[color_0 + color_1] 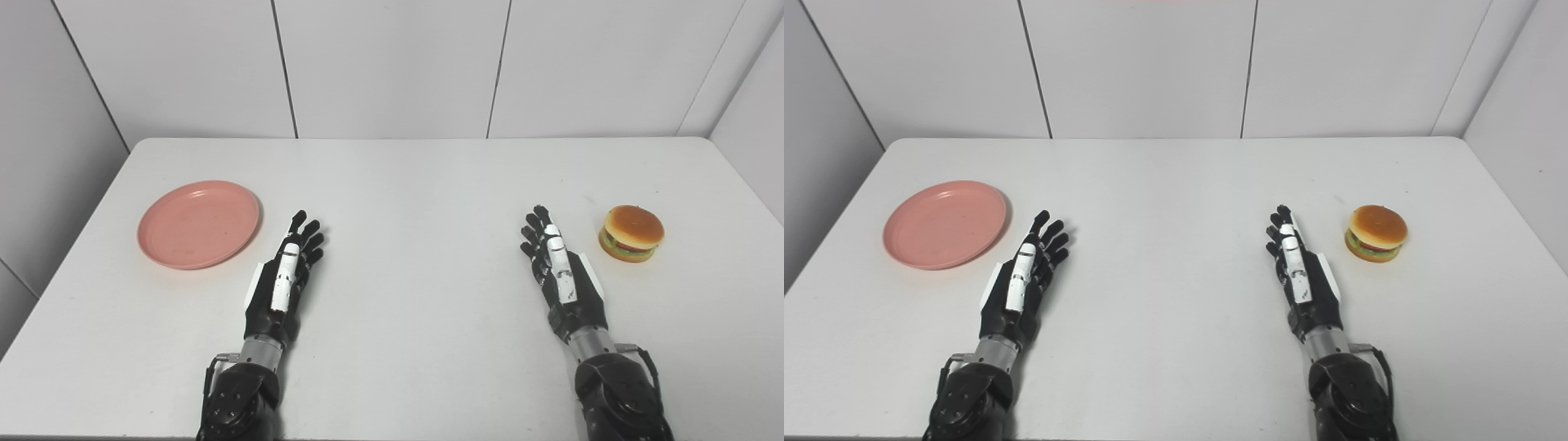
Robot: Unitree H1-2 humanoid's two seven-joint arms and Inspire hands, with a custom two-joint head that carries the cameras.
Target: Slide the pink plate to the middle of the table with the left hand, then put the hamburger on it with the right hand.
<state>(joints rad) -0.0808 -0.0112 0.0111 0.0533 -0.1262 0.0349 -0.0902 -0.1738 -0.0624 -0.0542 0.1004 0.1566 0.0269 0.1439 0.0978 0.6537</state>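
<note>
Both hands are resting empty, fingers spread: left hand point(283, 278) beside the pink plate point(198, 223), right hand point(560, 275) near the hamburger point(632, 233), each awaiting its step.

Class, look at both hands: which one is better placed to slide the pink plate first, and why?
Left. The left hand lies open just beside the pink plate; the right hand lies across the table by the hamburger.
</note>
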